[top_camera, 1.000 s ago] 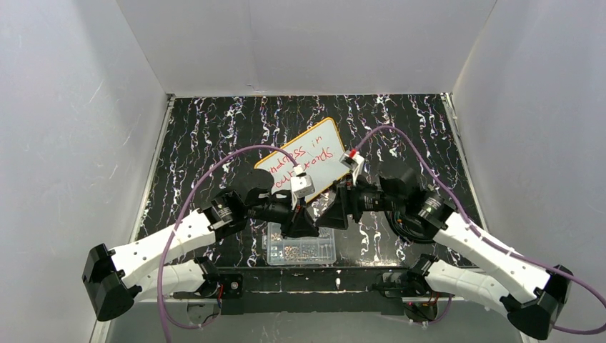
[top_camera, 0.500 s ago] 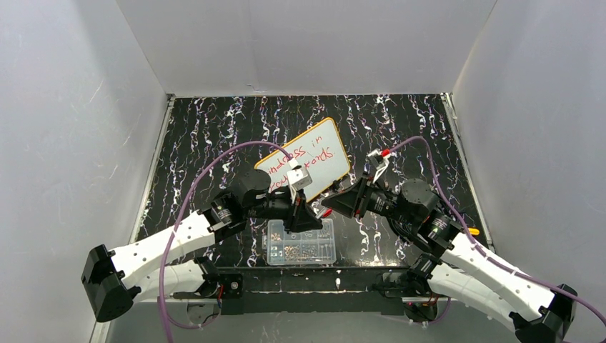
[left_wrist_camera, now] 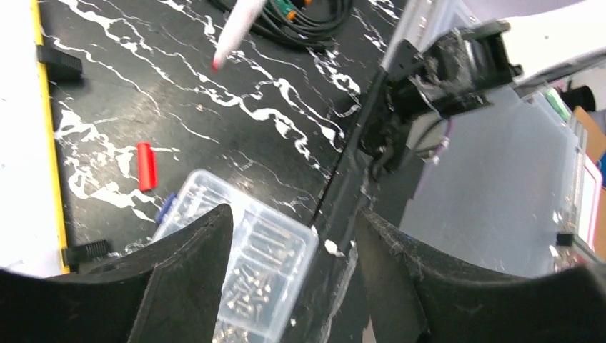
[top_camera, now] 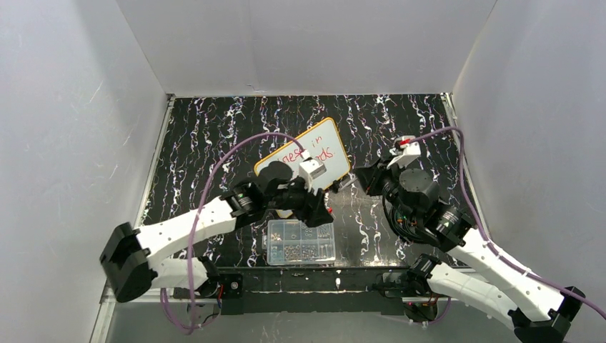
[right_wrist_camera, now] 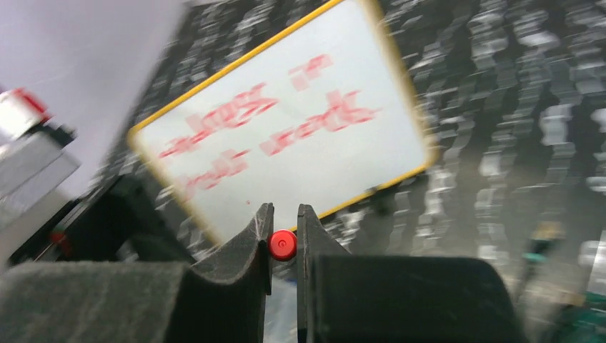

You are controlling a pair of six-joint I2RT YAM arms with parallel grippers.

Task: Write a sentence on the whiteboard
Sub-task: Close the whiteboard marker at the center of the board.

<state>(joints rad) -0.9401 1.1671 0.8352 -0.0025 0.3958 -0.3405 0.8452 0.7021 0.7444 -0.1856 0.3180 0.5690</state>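
Right wrist view: the right claw (right_wrist_camera: pixel 284 211) clamps a red-ended marker (right_wrist_camera: pixel 282 245), with the whiteboard (right_wrist_camera: pixel 286 121) flat on the worktop (right_wrist_camera: pixel 500 107) beyond. Only the left wrist view shows the left claw (left_wrist_camera: pixel 293 213) gaping empty and a red cap (left_wrist_camera: pixel 145 166) lying nearby.

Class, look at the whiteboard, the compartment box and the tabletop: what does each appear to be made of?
Whiteboard: smooth white writing face, likely coated, with a thin yellow rim, probably plastic. Compartment box: clear hard plastic; its contents show through. Tabletop: black, white-veined marble look, possibly a printed laminate.
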